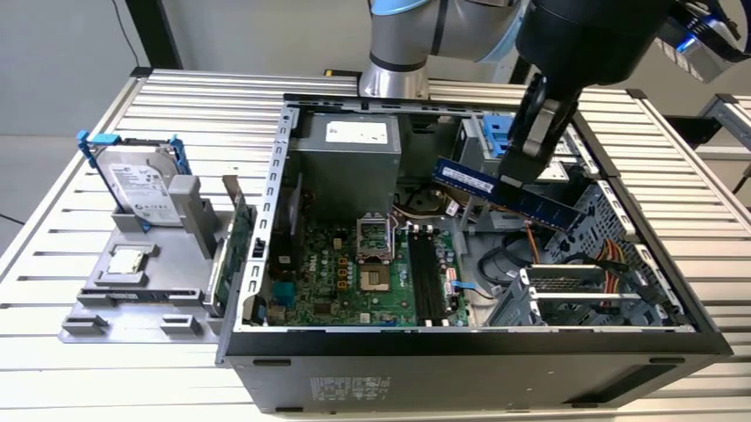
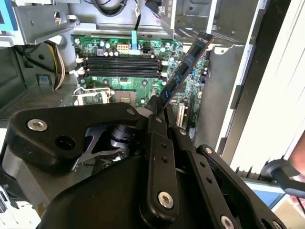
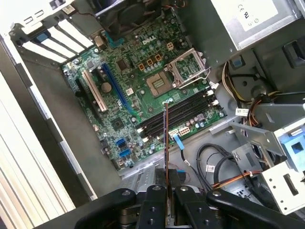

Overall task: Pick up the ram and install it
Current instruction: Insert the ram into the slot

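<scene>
The ram (image 1: 550,207) was clamped between the gripper's (image 1: 514,179) two black fingers, which were closed narrowly on its flat faces near mid-length. In the exterior view it hung in the air at about two o'clock from the middle of the open computer case (image 1: 470,338). It was tilted, with its end towards the exterior view's right lower than the other. In the second wrist view the ram (image 2: 183,69) slanted away from the gripper (image 2: 157,107). In the first wrist view the ram (image 3: 166,138) appeared edge-on, rising out of the gripper (image 3: 167,183).

It was well apart from the black memory slots (image 1: 425,281), which lay between seven and eight o'clock from it on the green motherboard (image 1: 340,281). The slots (image 3: 181,112) held no stick. The processor socket (image 1: 375,280) lay just beside them. The grey power supply (image 1: 346,149) filled the case at eleven o'clock.

At nine o'clock, outside the case wall, a green expansion card (image 1: 241,237) stood on edge. Beyond it a hard drive (image 1: 139,180) leaned upright on a grey tray (image 1: 129,299). All rested on a slatted table (image 1: 70,369).
</scene>
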Available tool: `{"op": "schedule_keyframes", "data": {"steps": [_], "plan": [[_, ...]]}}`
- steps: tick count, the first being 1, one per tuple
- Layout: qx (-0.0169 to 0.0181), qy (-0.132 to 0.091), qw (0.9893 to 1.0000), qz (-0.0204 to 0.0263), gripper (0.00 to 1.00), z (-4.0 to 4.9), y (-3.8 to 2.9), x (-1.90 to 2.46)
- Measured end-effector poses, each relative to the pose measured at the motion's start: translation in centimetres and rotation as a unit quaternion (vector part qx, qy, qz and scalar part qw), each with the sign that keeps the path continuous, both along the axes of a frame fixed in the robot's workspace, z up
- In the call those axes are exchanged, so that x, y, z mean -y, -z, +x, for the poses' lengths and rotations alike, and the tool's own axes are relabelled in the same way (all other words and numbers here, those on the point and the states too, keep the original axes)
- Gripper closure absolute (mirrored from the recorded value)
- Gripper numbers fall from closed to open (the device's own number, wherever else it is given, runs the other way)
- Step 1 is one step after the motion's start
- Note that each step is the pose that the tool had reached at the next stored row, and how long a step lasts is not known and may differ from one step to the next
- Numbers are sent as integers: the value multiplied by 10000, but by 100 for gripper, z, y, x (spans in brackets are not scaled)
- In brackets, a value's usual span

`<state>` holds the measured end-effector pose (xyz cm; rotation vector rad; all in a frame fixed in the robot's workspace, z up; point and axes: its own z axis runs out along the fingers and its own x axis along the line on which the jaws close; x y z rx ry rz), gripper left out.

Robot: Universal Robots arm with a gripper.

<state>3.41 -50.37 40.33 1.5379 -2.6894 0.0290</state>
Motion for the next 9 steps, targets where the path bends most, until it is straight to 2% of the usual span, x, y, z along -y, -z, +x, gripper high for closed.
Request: {"op": "schedule_keyframes", "data": {"steps": [9], "plan": [[0,369,9993,0,100,0,0,0]]}}
